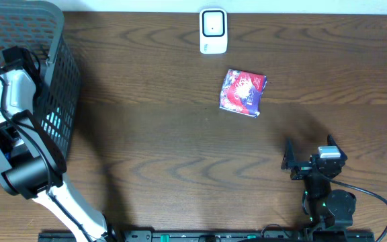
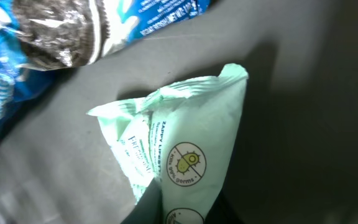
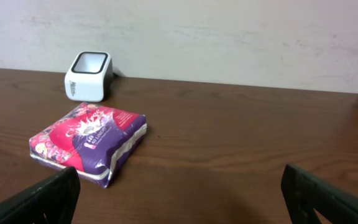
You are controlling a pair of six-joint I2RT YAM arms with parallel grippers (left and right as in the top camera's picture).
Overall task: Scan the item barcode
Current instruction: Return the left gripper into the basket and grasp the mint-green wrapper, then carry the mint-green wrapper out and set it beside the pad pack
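My left gripper [image 2: 188, 208] reaches down inside the dark mesh basket [image 1: 62, 47] and is shut on the lower end of a pale green packet [image 2: 185, 137] printed with round germ logos. Dark fingers [image 2: 146, 210] press it from both sides. No barcode shows on the packet. The white scanner [image 1: 213, 31] stands at the table's far edge, also visible in the right wrist view as the scanner [image 3: 89, 76]. My right gripper [image 1: 310, 150] is held well above the table at the front right, open and empty [image 3: 179, 186].
A blue cookie packet [image 2: 73, 28] lies in the basket just beyond the green one. A red and purple packet [image 1: 243, 92] lies flat on the wooden table near the scanner, left of and ahead of my right gripper [image 3: 89, 143].
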